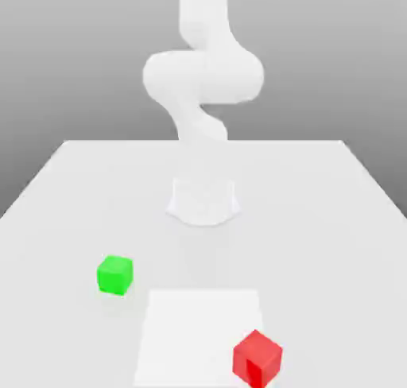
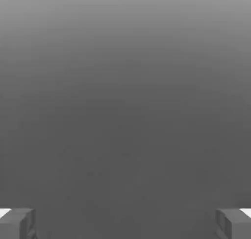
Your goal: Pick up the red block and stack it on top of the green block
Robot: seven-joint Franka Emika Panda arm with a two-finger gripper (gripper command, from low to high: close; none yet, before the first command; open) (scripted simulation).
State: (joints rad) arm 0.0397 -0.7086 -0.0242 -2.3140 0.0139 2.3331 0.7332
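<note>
Your blocks sit apart on the white table point(image 1: 71, 188).
Red block point(image 1: 257, 358) and green block point(image 1: 114, 274) carry no markings; your gripper point(image 2: 125, 223) is spread wide, empty.

Bright, even, washed-out light; faint soft shadows under blocks; edges slightly blurred

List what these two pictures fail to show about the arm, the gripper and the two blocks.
- Gripper: in the hand view only the fingertips show, wide apart.
- Red block and green block: absent from the hand view, which shows only grey.
- Arm: upper part cut off by the exterior view's top edge.
</note>
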